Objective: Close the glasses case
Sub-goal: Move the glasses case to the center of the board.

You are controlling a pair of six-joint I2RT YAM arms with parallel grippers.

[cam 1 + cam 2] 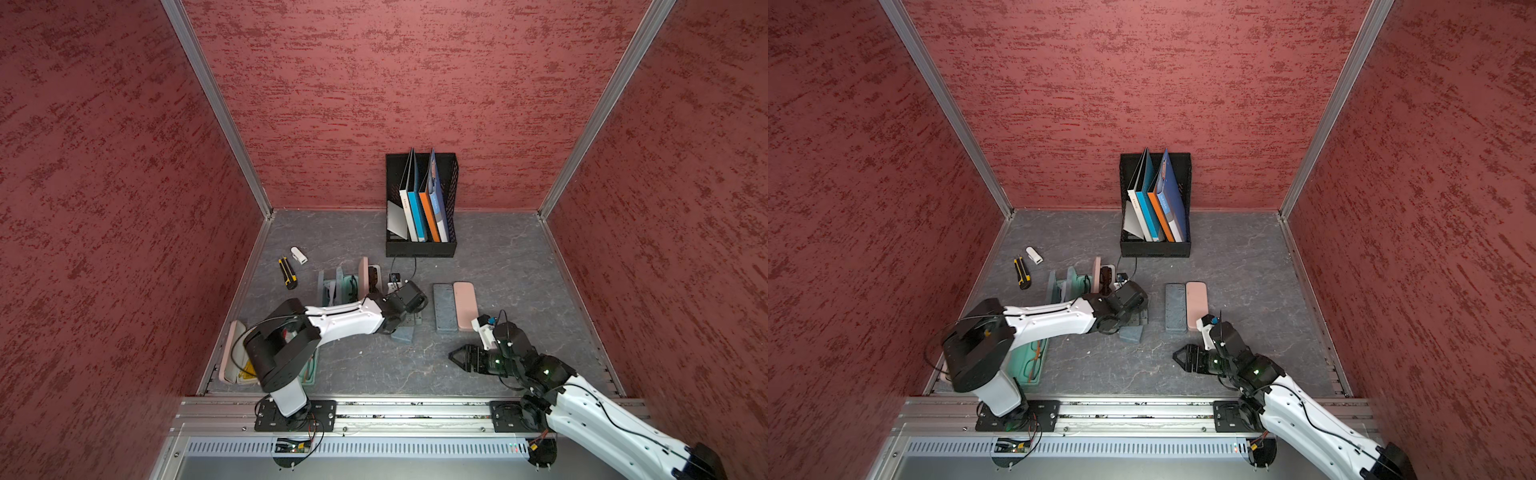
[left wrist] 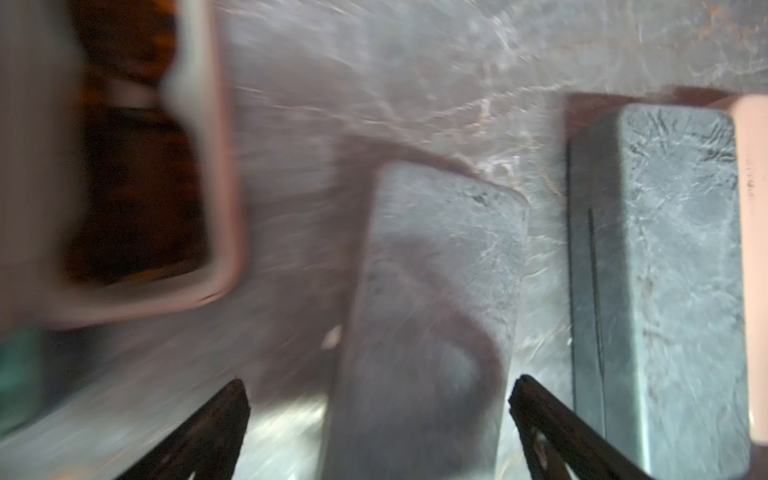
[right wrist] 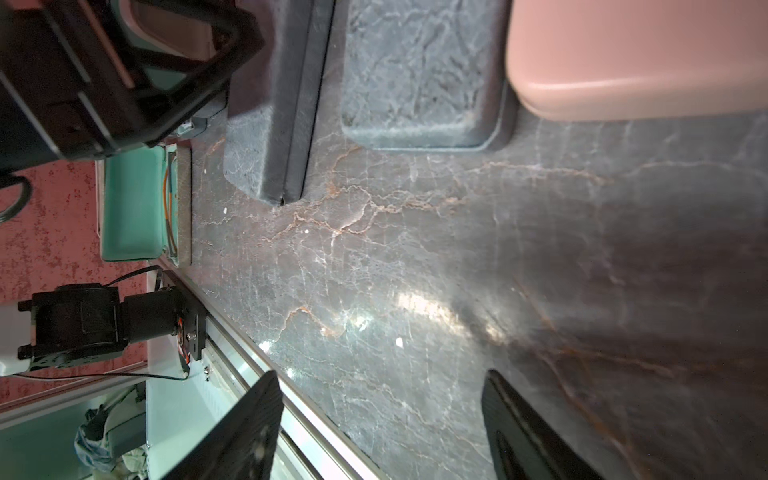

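**Q:** Walls first, please. What encloses the scene?

**A:** Three mottled red walls [image 1: 415,83] box it in, joined at the back corners by aluminium posts [image 1: 216,108]. The floor of the box is a grey marbled tabletop [image 1: 374,365] with pale and rusty veins and a patch of glare. An aluminium rail [image 1: 395,409] runs along its near edge and carries both arm bases.

**Q:** And the arms?

**A:** The left arm [image 1: 340,320] reaches over the middle of the tabletop. The right arm [image 1: 602,419] bends in from the near right. Its right gripper [image 1: 455,356] points toward the centre above bare surface, fingers well apart with nothing between them.

**Q:** Where is the glasses case?

**A:** The grey glasses case [image 1: 404,333] lies near the middle, directly under the left gripper [image 2: 380,384]. Its lid is down on its base, and the right wrist view shows only a thin seam. The fingers stand wide, one on each side of it. The blurred left wrist view does not show whether they touch it.

**Q:** What else is there?

**A:** A black file holder [image 1: 419,249] with folders stands against the back wall. To the right, a closed grey case [image 1: 443,307] and a closed pink case [image 1: 465,305] lie touching side by side. To the left stands a row of open cases [image 1: 338,286]. An open pink case [image 1: 228,353] lies by the near left corner. Farther back on the left are a yellow-and-black utility knife [image 1: 287,273] and a small white object [image 1: 298,254].
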